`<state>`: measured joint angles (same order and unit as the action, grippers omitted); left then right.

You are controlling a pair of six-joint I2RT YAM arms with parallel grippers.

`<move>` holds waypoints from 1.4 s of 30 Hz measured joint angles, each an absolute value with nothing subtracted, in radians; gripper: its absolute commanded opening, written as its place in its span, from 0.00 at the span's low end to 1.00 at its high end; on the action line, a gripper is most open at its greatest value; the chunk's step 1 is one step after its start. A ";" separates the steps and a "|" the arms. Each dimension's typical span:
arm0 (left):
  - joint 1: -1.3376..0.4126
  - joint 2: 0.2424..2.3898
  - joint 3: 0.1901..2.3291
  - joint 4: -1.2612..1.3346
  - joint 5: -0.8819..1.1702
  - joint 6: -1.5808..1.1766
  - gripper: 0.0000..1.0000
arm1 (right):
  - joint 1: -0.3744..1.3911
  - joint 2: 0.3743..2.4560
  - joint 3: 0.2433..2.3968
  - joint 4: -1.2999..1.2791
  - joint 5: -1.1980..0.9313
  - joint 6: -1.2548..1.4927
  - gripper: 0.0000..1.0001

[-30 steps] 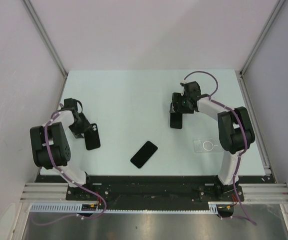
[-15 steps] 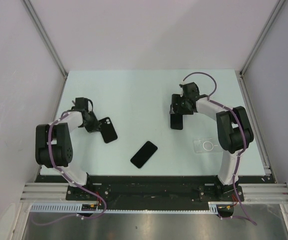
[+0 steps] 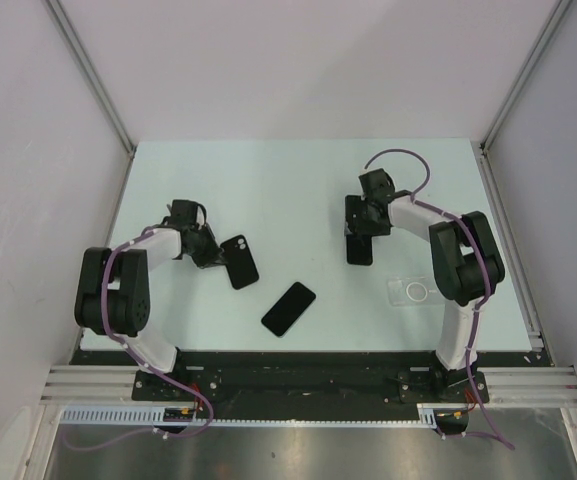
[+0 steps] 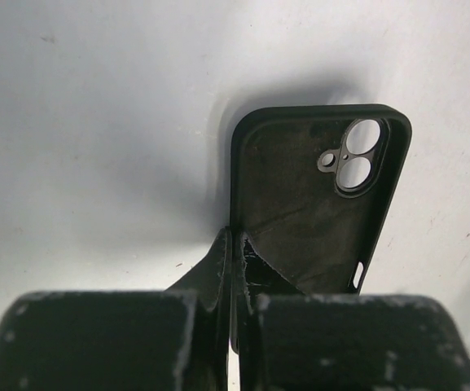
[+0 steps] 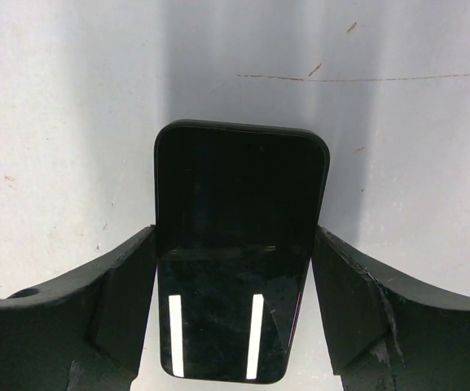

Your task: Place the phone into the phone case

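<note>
A clear phone case [image 3: 418,292] with a white ring lies flat at the right, near the right arm's base. My right gripper [image 3: 358,230] [image 5: 235,236] holds a black phone [image 3: 360,250] [image 5: 239,187] across its width, one finger pressed on each long edge. My left gripper [image 3: 214,254] [image 4: 235,238] is shut on the side wall of a dark, empty phone case [image 3: 240,262] [image 4: 308,204] with a camera cutout, inside face up, left of centre.
A second black phone [image 3: 288,308] lies diagonally near the front middle of the pale table [image 3: 278,190], between the two arms. White walls and metal rails bound the table on three sides.
My left arm has swung right and carried the dark case from the left edge toward the middle. The right gripper and its phone have shifted slightly right and nearer.
</note>
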<state>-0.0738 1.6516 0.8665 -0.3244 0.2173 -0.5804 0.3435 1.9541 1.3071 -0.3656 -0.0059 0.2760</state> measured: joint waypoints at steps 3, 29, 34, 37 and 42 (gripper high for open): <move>-0.075 1.653 0.866 -0.319 0.225 -0.587 0.07 | 0.357 1.954 1.308 -0.377 0.023 0.273 0.71; -0.126 1.608 0.880 -0.366 0.302 -0.603 0.65 | 0.493 1.932 1.284 -0.437 0.137 0.254 0.46; -0.126 1.553 0.880 -0.388 0.290 -0.603 0.67 | 0.518 1.906 1.264 -0.435 0.061 0.289 0.43; -0.120 1.508 0.880 -0.394 0.283 -0.602 0.66 | 0.554 1.883 1.257 -0.426 0.028 0.320 0.42; -0.046 1.493 0.880 -0.390 0.345 -0.602 0.64 | 0.622 1.842 1.257 -0.340 -0.046 0.382 0.41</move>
<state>-0.0456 1.4929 0.8799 -0.3901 0.3454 -0.6018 0.6220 1.8420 1.2568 -0.3405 -0.0456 0.3817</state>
